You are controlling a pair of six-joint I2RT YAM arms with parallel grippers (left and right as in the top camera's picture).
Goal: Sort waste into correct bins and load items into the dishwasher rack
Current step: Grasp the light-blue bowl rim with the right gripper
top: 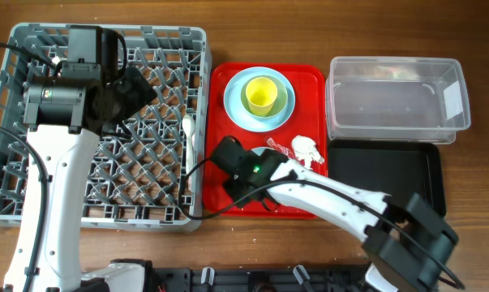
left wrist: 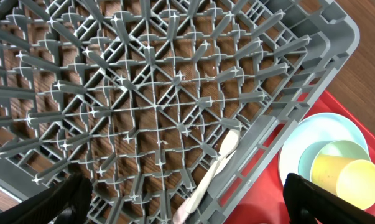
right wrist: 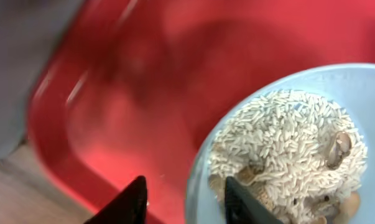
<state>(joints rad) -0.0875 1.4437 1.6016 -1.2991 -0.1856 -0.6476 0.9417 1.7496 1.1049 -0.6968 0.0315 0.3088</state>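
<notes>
Blur smears the far-left part of the right wrist view; only the red tray (right wrist: 175,74), the grey rack's edge and a corner of wood counter (right wrist: 13,186) read there. Light blue bowl (right wrist: 355,87) cut off at right and near edges, holding whitish rice scraps (right wrist: 280,137) with a few brownish bits, kind unclear. Right end effector (right wrist: 186,183) closing: jaws still partly apart, straddling the bowl's left rim, one finger over the rice, the other outside with bare tray between it and the rim. From overhead the bowl is hidden under the right arm at the middle of the tray's near half. Crumpled tissue (top: 306,148) lies on the tray's right side; red wrapper (top: 278,146) just left of it, small, partly covered by the arm. Far end of the tray: plate (left wrist: 299,134) carrying the pale green bowl (left wrist: 346,149), yellow-green cup (left wrist: 352,180) inside that. Fork not made out. Dishwasher rack (top: 155,170) on the left, partly blocked by the left arm; white spoon (top: 189,130) lies inside along its right wall. Left end effector (left wrist: 196,205) released, fingers wide, above the rack. Clear tub (top: 390,77), far right, shows nothing in it; black tray (top: 390,162) just near of it, likewise.
</notes>
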